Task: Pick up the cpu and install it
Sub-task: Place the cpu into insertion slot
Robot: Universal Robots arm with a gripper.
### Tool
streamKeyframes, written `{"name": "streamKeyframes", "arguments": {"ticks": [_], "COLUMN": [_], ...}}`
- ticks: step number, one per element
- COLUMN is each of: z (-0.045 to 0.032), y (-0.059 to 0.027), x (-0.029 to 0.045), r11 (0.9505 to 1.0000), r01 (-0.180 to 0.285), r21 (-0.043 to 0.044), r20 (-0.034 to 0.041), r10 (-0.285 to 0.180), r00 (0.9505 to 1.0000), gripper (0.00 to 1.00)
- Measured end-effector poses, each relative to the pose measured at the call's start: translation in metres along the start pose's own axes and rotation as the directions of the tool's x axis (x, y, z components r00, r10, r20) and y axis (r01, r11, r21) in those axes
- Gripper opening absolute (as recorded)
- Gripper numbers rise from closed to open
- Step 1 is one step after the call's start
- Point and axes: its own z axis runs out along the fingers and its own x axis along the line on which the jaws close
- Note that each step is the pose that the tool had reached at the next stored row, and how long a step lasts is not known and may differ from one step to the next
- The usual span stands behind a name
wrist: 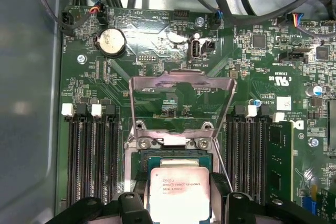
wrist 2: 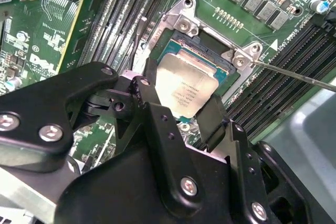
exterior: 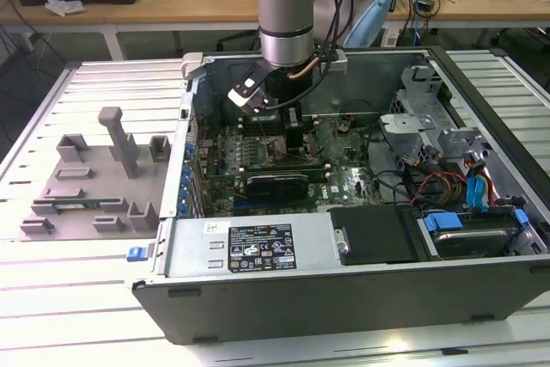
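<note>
The cpu, a flat square chip with a silver metal top, sits between my two black fingers directly over the open socket on the green motherboard. My gripper is shut on its opposite edges. In the first wrist view the cpu covers the near part of the socket, with my gripper on both sides of it. The socket's metal load plate stands flipped up. In the exterior view my gripper reaches down inside the computer case.
Memory slots flank the socket on both sides. A thin metal lever sticks out beside the socket. A black graphics card lies just in front of the gripper. Grey holder blocks stand outside the case. Cables fill the exterior view's right.
</note>
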Motion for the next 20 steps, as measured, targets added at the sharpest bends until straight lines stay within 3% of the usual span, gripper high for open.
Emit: {"name": "streamKeyframes", "arguments": {"ticks": [4, 7, 8, 13, 16, 20], "z": [0.002, 0.0025, 0.0027, 0.0037, 0.0047, 0.0049], "y": [-0.0027, -0.0028, -0.0027, -0.0016, -0.0005, -0.0004], "x": [0.0002, 0.0003, 0.0002, -0.0001, -0.0003, -0.0002], "r11": [1.0, 1.0, 1.0, 1.0, 0.9992, 0.9991], "r01": [0.002, 0.0, 0.0, -0.001, -0.041, -0.041], "r21": [-0.0002, -0.0006, -0.0007, -0.0005, 0.0025, 0.0025], "r20": [-0.0033, -0.0231, -0.0253, -0.0259, -0.0233, -0.0234], "r10": [-0.002, 0.0, 0.0, 0.001, 0.041, 0.041], "r00": [1.0, 0.9997, 0.9997, 0.9997, 0.9989, 0.9989], "gripper": [0.54, 0.54, 0.54, 0.54, 0.54, 0.54]}}
